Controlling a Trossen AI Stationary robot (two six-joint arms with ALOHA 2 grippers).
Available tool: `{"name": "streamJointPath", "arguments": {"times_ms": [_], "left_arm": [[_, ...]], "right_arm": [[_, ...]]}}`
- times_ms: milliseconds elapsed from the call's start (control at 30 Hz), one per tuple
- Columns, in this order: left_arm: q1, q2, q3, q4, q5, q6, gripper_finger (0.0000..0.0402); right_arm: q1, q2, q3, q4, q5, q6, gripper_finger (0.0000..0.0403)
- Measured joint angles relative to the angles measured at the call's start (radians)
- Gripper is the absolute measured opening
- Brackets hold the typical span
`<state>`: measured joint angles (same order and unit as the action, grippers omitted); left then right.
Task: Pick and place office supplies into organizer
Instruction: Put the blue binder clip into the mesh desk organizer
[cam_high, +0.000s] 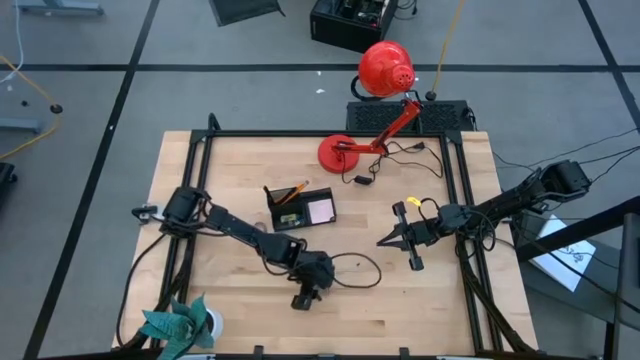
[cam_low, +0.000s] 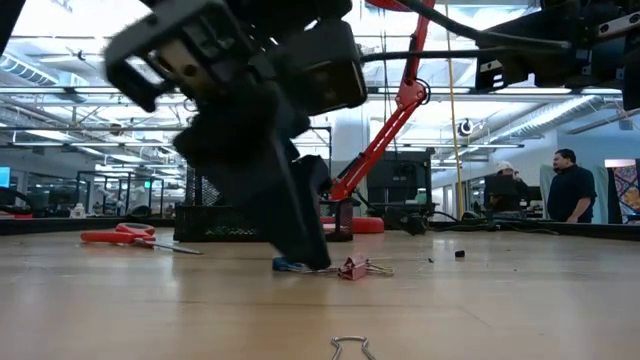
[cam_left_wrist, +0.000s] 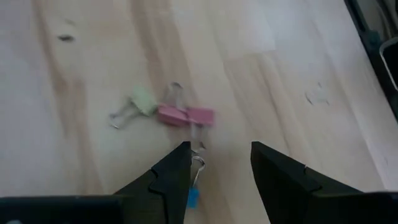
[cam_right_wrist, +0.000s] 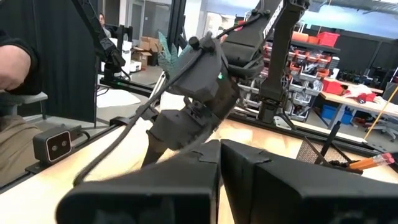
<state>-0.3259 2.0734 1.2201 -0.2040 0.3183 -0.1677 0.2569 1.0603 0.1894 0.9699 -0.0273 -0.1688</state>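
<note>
Hovering L gripper (cam_left_wrist: 219, 163) open (tips near table), pink binder clip (cam_left_wrist: 185, 115) just ahead, R gripper (cam_high: 385, 240) closed.

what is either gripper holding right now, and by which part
Nothing is held. The left gripper is open over the binder clips on the table; a blue clip lies between its fingers, ungripped. The right gripper is shut, empty.

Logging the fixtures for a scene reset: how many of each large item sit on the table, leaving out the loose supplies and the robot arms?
Red desk lamp: 1
Teal plant in a white pot: 1
Black organizer: 1
Total: 3
</note>
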Motion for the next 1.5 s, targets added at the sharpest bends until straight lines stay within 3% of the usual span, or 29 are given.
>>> {"name": "streamJointPath", "arguments": {"times_ms": [533,833,1100,1500], "left_arm": [[-0.050,-0.127,-0.009,-0.046,-0.251,0.260,0.0172],[-0.050,-0.201,-0.005,-0.092,-0.312,0.247,0.0172],[-0.052,-0.146,-0.004,-0.107,-0.226,0.412,0.0172],[0.000,-0.146,-0.019,-0.098,-0.170,0.433,0.0172]], "right_arm": [[0.000,0.000,0.000,0.009,0.000,-0.008,0.0004],[0.000,0.000,0.000,0.007,0.000,-0.010,0.0004],[0.000,0.000,0.000,0.006,0.000,-0.008,0.0004],[0.000,0.000,0.000,0.006,0.000,-0.010,0.0004]]}}
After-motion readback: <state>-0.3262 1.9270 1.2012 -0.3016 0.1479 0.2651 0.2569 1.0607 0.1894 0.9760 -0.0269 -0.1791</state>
